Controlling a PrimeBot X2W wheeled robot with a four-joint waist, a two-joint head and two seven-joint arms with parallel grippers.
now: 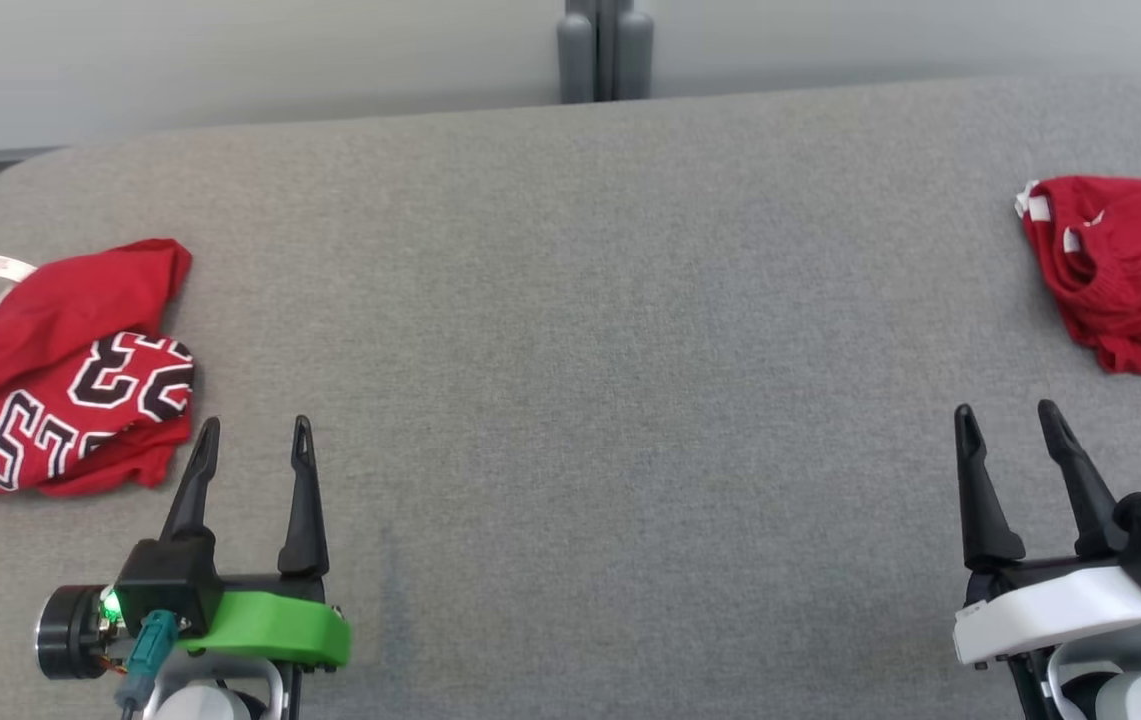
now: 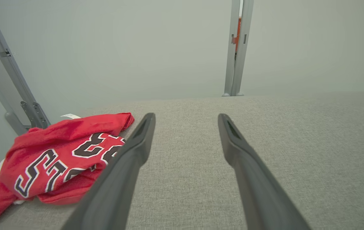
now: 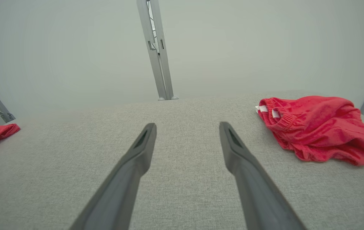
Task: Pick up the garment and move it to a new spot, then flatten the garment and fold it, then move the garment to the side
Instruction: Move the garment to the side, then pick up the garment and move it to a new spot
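Both your grippers, the left gripper [image 1: 256, 424] and the right gripper [image 1: 1005, 409], hang over the grey table [image 1: 610, 350] with fingers spread wide and nothing between them. The red jersey [image 1: 60, 370] (crumpled, its number showing) lies at the table's left end. The red shorts [image 1: 1125, 270] lie bunched at its right end.

We enter red jersey [image 1: 60, 370], cropped at the head view's left edge, numerals partly folded under. We enter red shorts [image 1: 1125, 270], cropped at its right edge, white labels [image 1: 1030, 205] too small to read.
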